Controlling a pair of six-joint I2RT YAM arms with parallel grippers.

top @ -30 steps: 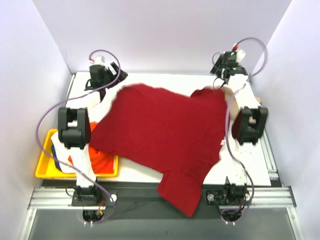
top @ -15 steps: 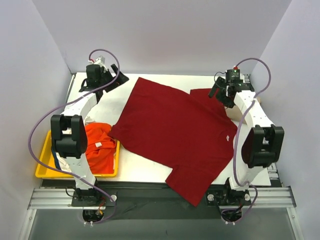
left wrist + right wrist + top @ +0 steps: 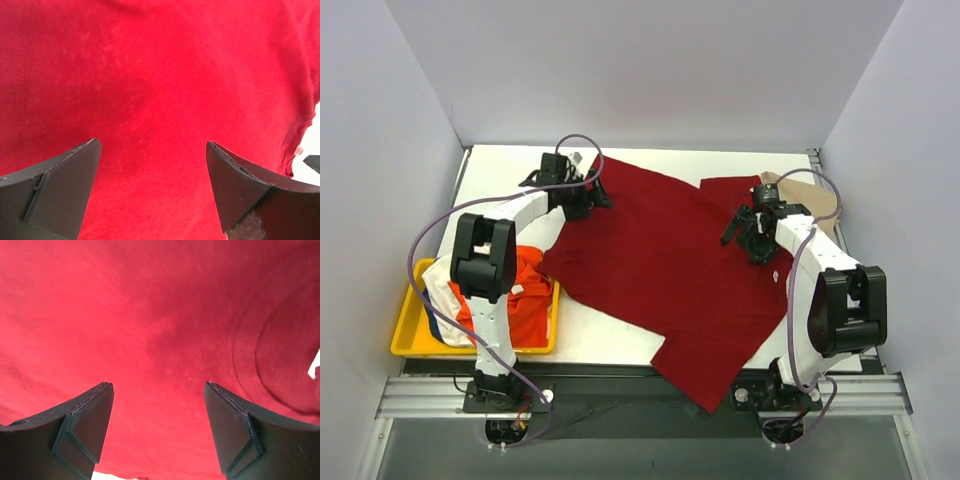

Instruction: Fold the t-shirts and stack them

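Note:
A large dark red t-shirt (image 3: 670, 265) lies spread flat across the white table, one sleeve hanging over the front edge. My left gripper (image 3: 592, 190) hovers open over the shirt's far left corner; red cloth (image 3: 160, 90) fills its view with nothing between its fingers. My right gripper (image 3: 742, 237) stands open above the shirt's right part, near the collar (image 3: 280, 360). A tan t-shirt (image 3: 810, 195) lies partly under the red one at the far right. Orange (image 3: 525, 290), white (image 3: 438, 285) and blue (image 3: 438, 328) t-shirts sit bunched in the yellow tray.
The yellow plastic tray (image 3: 405, 345) sits at the table's near left corner. White walls enclose the table on three sides. A metal rail (image 3: 640, 395) runs along the front edge by the arm bases.
Both grippers came down from near the red shirt's far corners and moved inward over it. The shirt dropped flat and slid slightly back and right, uncovering more of the tray.

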